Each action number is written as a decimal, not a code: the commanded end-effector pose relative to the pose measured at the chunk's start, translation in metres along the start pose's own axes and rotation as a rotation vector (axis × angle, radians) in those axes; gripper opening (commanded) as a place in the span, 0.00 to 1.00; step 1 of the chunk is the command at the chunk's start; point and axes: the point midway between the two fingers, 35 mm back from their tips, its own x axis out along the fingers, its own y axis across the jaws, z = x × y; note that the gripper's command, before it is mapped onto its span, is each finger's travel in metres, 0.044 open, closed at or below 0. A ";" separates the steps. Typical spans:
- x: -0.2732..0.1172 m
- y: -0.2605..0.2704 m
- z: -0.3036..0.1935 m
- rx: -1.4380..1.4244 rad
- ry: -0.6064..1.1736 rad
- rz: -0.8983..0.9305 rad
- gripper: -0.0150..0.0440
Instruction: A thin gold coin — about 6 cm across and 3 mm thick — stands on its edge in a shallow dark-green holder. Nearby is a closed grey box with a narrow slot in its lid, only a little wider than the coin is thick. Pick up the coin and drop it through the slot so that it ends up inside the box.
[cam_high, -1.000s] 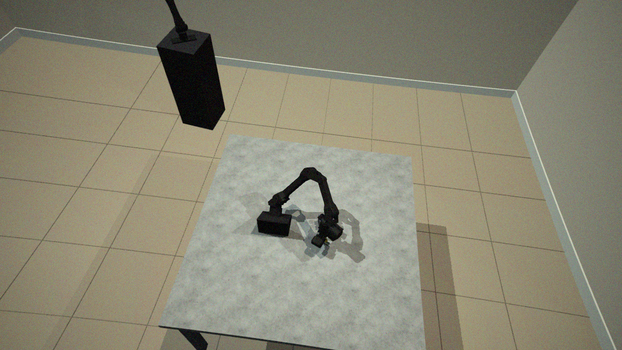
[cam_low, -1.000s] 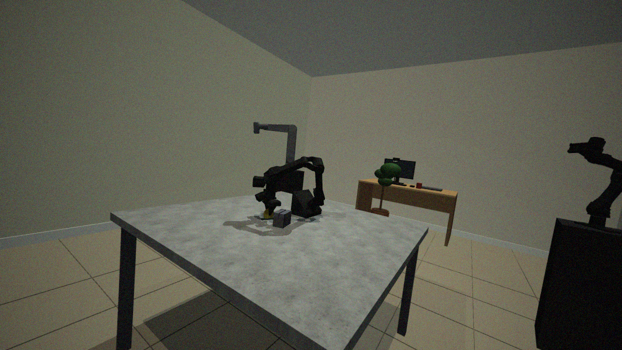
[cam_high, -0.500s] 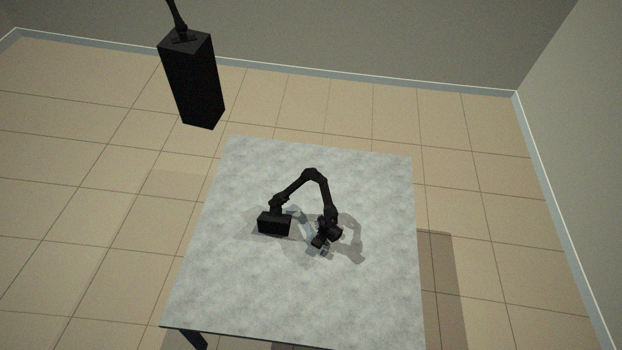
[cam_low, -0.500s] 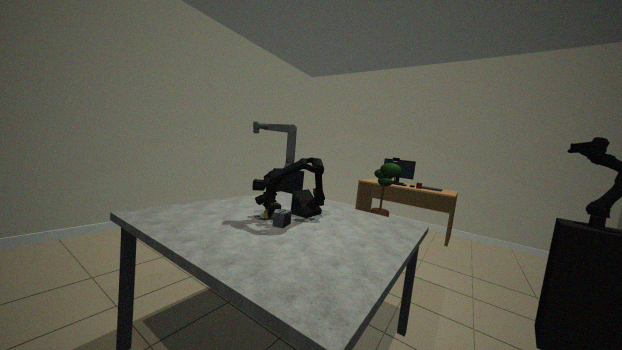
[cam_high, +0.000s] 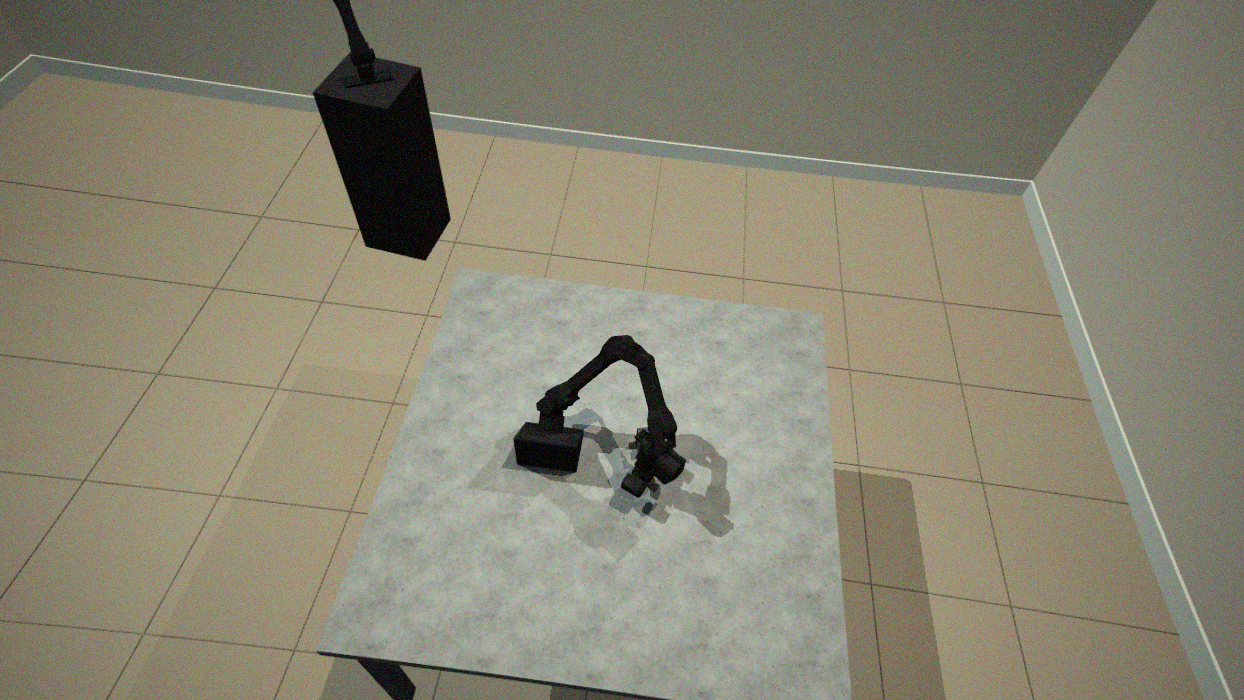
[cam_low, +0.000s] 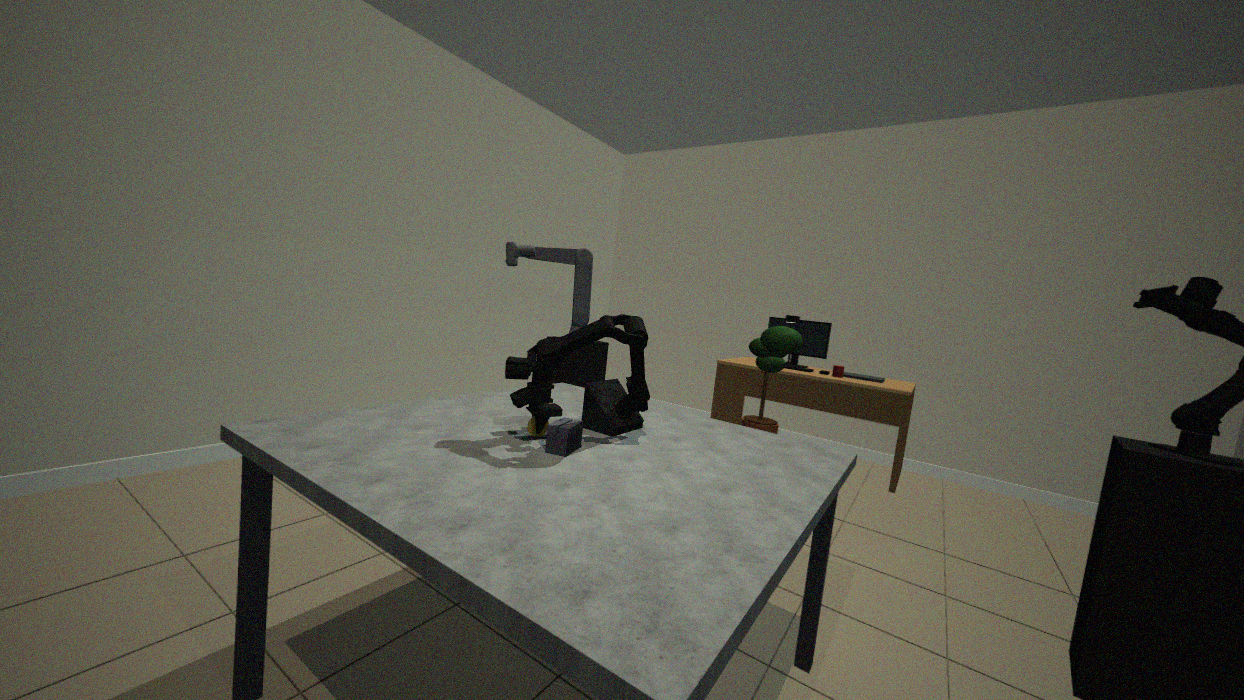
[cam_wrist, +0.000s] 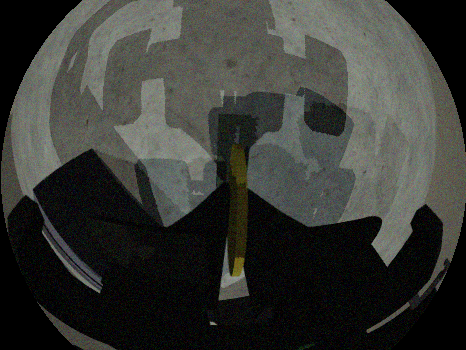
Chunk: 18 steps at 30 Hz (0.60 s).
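End effector (cam_wrist: 234, 255) clamped on the coin (cam_wrist: 237, 208), edge-on between my fingers, low over the tabletop (cam_low: 608, 522); grey box (cam_low: 561, 435) sits just beside it.

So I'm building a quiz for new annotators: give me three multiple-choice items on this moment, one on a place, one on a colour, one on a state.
1. Where is the grey box relative to the coin in the exterior view?
A. just right of it, nearer the camera
B. far off at the table's left edge
C. on the floor

2. What colour is the thin disc seen edge-on between the fingers in the wrist view?
A. red
B. gold
C. white

3. What is the gripper doing?
A. wide open, holding nothing
B. shut on the coin
C. out of view

Answers: 1 A, the box sits close beside the coin on the table. 2 B, the edge shows yellow-gold. 3 B, both fingers press against the coin's faces.
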 end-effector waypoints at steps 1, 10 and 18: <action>-0.010 -0.001 0.003 -0.008 -0.010 -0.005 0.25; -0.033 -0.001 0.005 -0.007 -0.011 -0.006 0.25; -0.053 -0.001 0.005 -0.007 -0.011 -0.007 0.25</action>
